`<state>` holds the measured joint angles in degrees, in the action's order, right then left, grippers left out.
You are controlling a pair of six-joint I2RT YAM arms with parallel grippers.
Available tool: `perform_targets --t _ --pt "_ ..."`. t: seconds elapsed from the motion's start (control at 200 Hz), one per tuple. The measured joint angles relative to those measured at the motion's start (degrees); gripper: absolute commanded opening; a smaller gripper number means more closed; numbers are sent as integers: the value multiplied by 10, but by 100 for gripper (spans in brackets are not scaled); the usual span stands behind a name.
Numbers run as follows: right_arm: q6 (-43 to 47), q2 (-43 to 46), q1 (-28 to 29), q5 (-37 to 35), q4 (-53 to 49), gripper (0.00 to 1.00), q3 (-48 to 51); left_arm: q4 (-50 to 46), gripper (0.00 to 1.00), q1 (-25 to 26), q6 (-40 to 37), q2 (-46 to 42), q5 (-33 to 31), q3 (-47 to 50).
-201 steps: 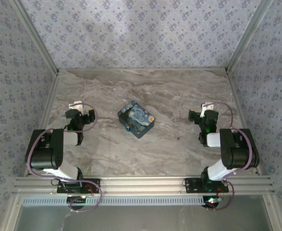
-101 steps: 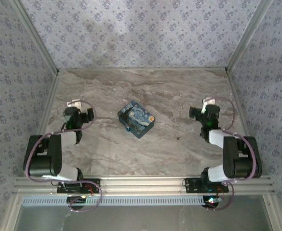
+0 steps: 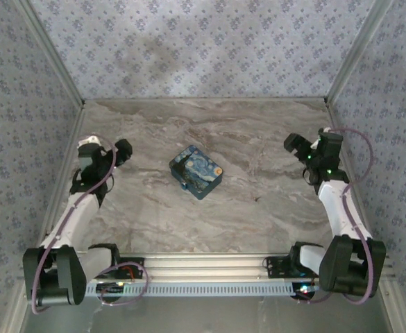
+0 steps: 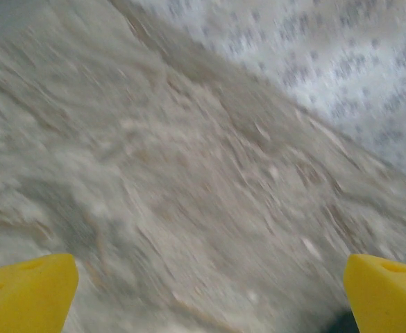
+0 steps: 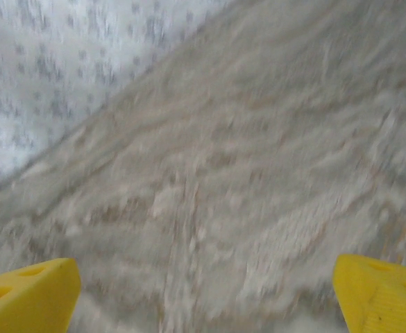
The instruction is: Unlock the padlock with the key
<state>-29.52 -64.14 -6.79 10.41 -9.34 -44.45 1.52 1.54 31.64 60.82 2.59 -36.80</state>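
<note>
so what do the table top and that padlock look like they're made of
table top: marble, or a marble-print laminate. It has grey-beige veining and a dull finish.
padlock: a small blue piece on the side of a box with a printed blue swirl face and dark sides. Whether it is metal or plastic cannot be told.

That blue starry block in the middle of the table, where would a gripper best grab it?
Probably by an edge, as it looks too wide for the jaws to close on two opposite dark sides. The box lies flat, printed face up, with bare table all round, but sits turned cornerwise, so the wrist would need to twist to match.
</note>
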Motion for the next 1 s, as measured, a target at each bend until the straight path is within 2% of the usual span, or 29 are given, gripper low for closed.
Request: perform_targets --t 0.095,0.23,0.335,0.51,0.705,0.999 --pt "9 20 49 5 -78 77 -10 -60 92 59 26 -3 23 -19" --pt "23 34 135 -12 -167 69 -19 -123 86 150 65 -12 37 -18" --pt "23 30 195 -32 -220 60 -18 -140 83 194 95 -11 42 -12" --pt "21 -29 278 -83 -264 54 -18 -151 82 265 121 24 43 -11" --pt "21 -124 304 -114 -275 48 -18 -152 82 299 130 61 43 -14" --pt "21 -194 324 -133 -262 42 -20 -150 82 316 142 73 42 -21"
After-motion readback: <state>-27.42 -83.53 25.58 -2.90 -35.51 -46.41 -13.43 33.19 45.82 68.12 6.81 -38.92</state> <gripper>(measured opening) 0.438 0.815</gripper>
